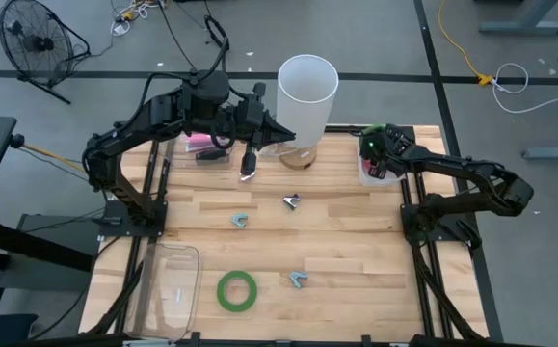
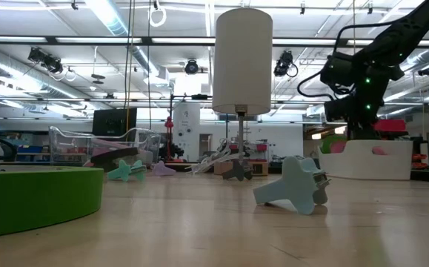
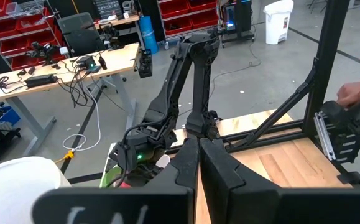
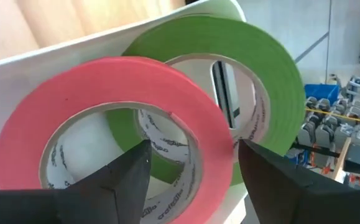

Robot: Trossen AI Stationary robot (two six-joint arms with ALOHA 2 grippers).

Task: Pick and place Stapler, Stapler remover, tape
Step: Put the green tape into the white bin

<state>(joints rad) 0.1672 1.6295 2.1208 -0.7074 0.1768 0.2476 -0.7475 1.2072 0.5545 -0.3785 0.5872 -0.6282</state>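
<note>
Right pincer hangs open over the pink tape: light, stiff ring, best pinched across its rim.

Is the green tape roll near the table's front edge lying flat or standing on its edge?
Flat. The high view shows the green tape roll as a full ring with its open centre facing up, and the low view shows it as a low band on the table.

A grey floor surrounds the wooden table. A black floor fan stands at one corner, and a yellow cable trails across the floor. Red shelving bins, a cluttered workbench and a white trash bin fill the room, with strip lights overhead.
</note>
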